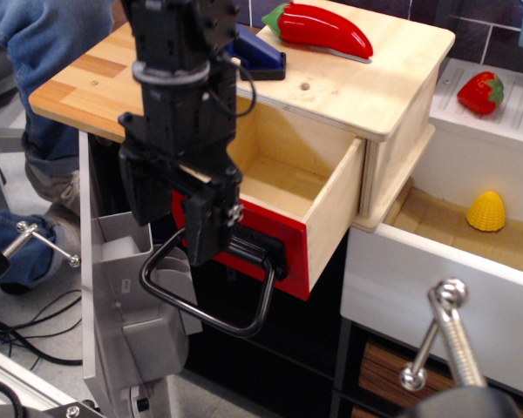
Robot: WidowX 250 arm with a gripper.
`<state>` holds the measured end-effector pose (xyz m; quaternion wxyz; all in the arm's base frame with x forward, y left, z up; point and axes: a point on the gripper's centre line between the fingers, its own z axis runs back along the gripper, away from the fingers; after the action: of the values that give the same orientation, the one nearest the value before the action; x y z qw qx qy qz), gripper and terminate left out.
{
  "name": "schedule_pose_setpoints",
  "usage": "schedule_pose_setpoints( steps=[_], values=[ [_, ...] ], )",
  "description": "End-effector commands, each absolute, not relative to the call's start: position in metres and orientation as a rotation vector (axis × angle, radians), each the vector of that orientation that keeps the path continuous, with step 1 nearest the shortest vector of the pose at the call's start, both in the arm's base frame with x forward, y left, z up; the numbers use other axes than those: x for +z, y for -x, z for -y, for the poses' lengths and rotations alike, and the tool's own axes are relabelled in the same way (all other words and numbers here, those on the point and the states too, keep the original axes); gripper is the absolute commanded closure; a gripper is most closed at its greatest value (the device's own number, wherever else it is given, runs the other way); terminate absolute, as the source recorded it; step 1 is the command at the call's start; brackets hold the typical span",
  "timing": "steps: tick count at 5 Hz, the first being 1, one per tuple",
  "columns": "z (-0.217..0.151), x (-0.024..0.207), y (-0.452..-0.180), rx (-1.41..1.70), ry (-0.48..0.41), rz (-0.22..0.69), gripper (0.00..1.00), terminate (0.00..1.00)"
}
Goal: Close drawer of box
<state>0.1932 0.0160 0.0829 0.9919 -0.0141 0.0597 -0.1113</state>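
This looks like a robot lab made as a play kitchen. A clamp (260, 54) fixes the plywood box (366, 83) on the tabletop (87, 83), toy food lies around, cables (22, 326) lie on the floor at 8 o'clock, and a person in jeans (48, 39) sits at 10 o'clock.

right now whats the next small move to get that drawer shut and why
Probably push toward the box: the drawer is pulled well out, and the open gripper hangs before its red front, above the black loop handle, holding nothing.
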Motion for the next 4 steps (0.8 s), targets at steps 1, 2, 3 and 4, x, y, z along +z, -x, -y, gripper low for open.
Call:
schedule_pose_setpoints(
  steps=[1,2,3,4],
  values=[
    [-0.019,0.075,-0.21,-0.222,0.012,0.0,0.0,0.0],
    [-0.018,0.077,-0.227,-0.213,0.012,0.046,0.0,0.0],
    [-0.019,0.087,-0.249,-0.198,0.016,0.086,0.0,0.0],
    [-0.021,0.091,-0.272,-0.17,0.008,0.117,0.0,0.0]
  ],
)
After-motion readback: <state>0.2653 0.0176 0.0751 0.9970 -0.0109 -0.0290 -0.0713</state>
